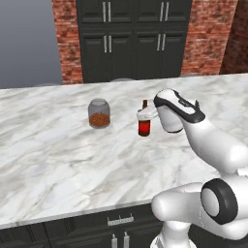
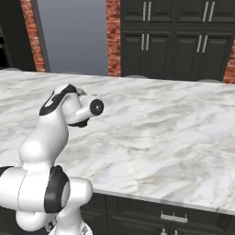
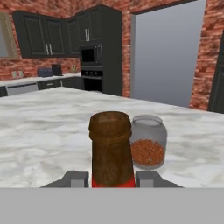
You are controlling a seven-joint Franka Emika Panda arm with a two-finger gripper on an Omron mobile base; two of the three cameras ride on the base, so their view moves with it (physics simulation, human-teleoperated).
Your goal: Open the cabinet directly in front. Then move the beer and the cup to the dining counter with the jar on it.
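The beer bottle (image 1: 144, 125) stands upright on the table (image 1: 58, 160), between the fingers of the pincer (image 1: 146, 115), which reaches it from the right in the left base view. The jar (image 1: 99, 113) stands on the same table, left of the bottle and near it, not touching. Behind the table's far edge stand tall cabinets (image 1: 134, 43) against the wall.

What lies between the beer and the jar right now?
Nothing: in the left base view, only bare marble of the dining counter separates the beer from the jar.

Brown beer (image 1: 144, 124) red-labelled; jar (image 1: 99, 113) reddish-brown inside; counter (image 1: 58, 155) grey-veined white.
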